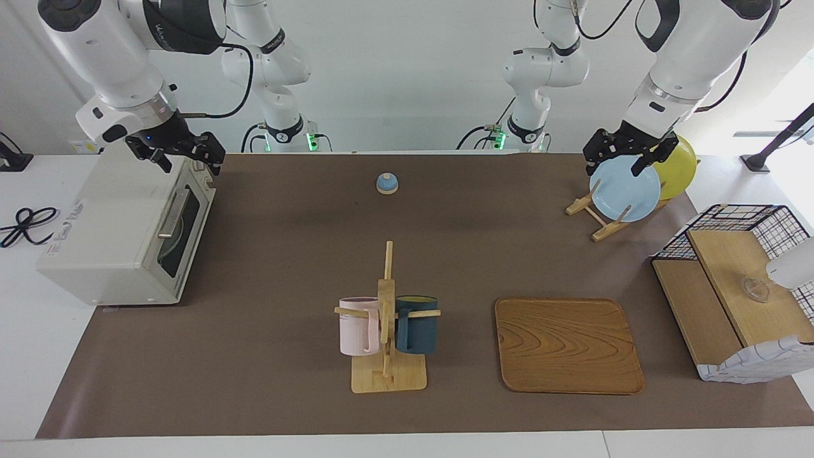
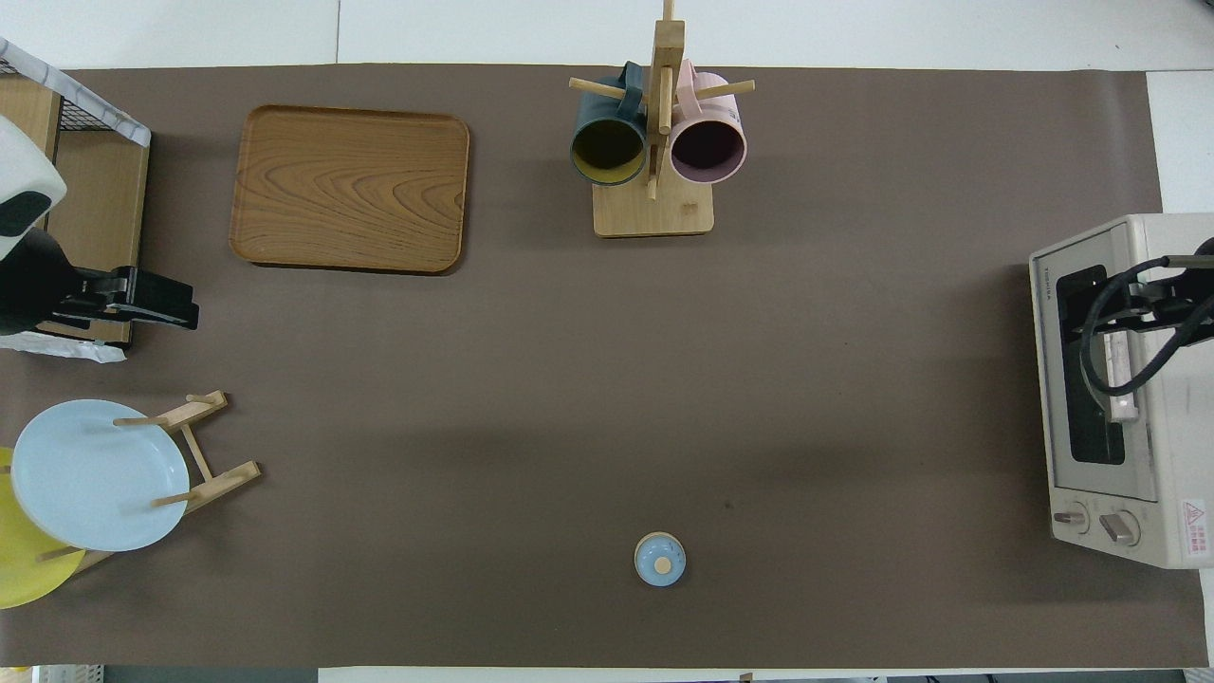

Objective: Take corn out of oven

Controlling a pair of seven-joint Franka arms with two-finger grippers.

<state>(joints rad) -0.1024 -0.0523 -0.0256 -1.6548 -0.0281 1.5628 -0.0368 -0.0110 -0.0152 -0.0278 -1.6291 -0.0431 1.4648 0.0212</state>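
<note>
Right hand [image 1: 181, 154] hangs over the top of the oven [image 1: 121, 232], just above the upper edge of its door, and its fingers stand apart with nothing between them. The oven sits at the right arm's end of the counter [image 1: 286, 254], glass door shut, bar handle [image 1: 173, 213] untouched as far as I can judge. The corn? Not visible; if it is in there, the dark glass hides it. So by my reading nothing is done yet: the door has to come open, the cob has to be found, gripped and brought out.

Left hand [image 1: 626, 156] waits in the air over the left arm's end of the counter, fingers spread and empty.

Writing: small dark lettering runs along the oven's front frame in the overhead view, too small to make out. A red and white warning sticker [image 2: 1194, 527] sits beside the knobs, its text unreadable.
</note>
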